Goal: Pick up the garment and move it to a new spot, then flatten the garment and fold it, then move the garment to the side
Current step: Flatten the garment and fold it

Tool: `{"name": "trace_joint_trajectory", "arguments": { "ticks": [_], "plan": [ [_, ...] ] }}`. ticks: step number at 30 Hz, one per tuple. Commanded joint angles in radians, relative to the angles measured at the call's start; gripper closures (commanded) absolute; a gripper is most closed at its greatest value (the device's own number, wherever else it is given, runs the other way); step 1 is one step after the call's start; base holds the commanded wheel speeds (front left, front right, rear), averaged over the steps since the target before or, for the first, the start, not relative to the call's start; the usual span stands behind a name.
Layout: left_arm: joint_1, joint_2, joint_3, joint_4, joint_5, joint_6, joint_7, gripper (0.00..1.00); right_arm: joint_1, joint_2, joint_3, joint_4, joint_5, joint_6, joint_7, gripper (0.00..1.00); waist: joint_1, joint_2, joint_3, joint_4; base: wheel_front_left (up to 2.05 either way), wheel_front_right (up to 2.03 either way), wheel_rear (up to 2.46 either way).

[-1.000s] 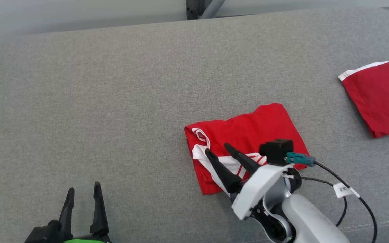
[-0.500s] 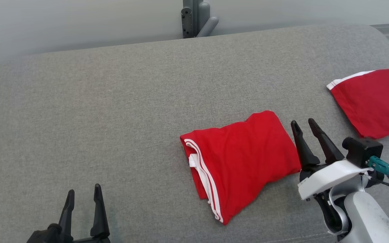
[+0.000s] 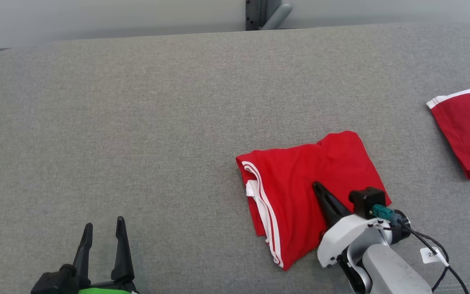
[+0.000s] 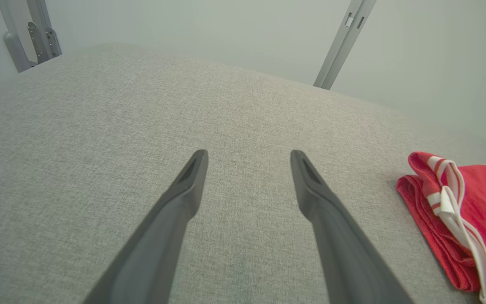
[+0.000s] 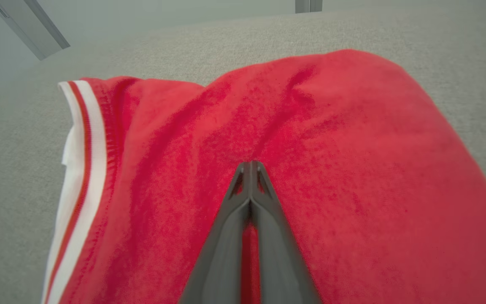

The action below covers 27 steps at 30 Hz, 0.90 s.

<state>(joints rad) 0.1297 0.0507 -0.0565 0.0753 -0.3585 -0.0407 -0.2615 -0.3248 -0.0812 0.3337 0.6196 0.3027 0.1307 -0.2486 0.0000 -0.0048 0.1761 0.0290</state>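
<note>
The folded red white-striped garment (image 3: 296, 183) lay on the grey fabric cushion (image 3: 137, 122). The right gripper (image 3: 317, 187), jaws squeezed together, touched it. The left gripper (image 3: 104, 222) gaped, well apart. Another red cloth (image 3: 467, 130) lay beyond.

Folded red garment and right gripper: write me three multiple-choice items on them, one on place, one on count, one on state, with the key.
1. Where in the head view does the folded red garment lie on the grey cushion?
A. Far left corner
B. Right of the middle, toward the near edge
C. Draped over the back edge

2. How many red garments does the head view show?
A. One
B. Two
C. Three

3. How does the right gripper stand?
A. Wide open, off the cloth
B. Holding the cloth in the air
C. Shut, tips on the cloth

Key: 1 B, it lies right of the middle, low in that view. 2 B, a second red garment lies at the right edge. 3 C, the fingers are together with their tips on the red fabric.
</note>
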Motion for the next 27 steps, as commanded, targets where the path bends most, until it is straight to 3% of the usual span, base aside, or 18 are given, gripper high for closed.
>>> {"name": "trace_joint_trajectory", "arguments": {
  "ticks": [1,9,16,22,27],
  "plan": [
    [-0.015,0.001,0.003,0.002,0.000,0.001,-0.004,0.00,-0.017,0.001,0.005,0.012,0.005,0.000,-0.007,1.00,0.0000,0.0048,0.010,0.012,0.00,0.00,0.00],
    [-0.027,0.001,-0.002,0.009,-0.006,0.002,-0.004,0.00,-0.129,0.028,0.112,0.126,0.039,0.000,-0.015,1.00,0.0000,0.0048,0.012,0.043,0.00,0.00,0.00],
    [-0.017,0.001,0.000,0.018,-0.015,0.005,-0.004,0.00,-0.161,0.030,0.272,0.152,0.141,0.000,-0.012,1.00,0.0000,0.0048,-0.006,0.055,0.00,0.00,0.00],
    [0.006,0.001,-0.001,0.016,-0.024,0.014,-0.004,0.00,-0.152,0.029,0.395,0.149,0.228,0.000,0.000,1.00,0.0000,0.0048,-0.043,0.030,0.00,0.00,0.00],
    [0.024,0.001,0.012,0.006,-0.026,0.016,-0.004,0.00,-0.149,0.029,0.398,0.096,0.239,0.000,-0.014,1.00,0.0000,0.0048,-0.075,-0.008,0.00,0.00,0.00]
  ]
}}
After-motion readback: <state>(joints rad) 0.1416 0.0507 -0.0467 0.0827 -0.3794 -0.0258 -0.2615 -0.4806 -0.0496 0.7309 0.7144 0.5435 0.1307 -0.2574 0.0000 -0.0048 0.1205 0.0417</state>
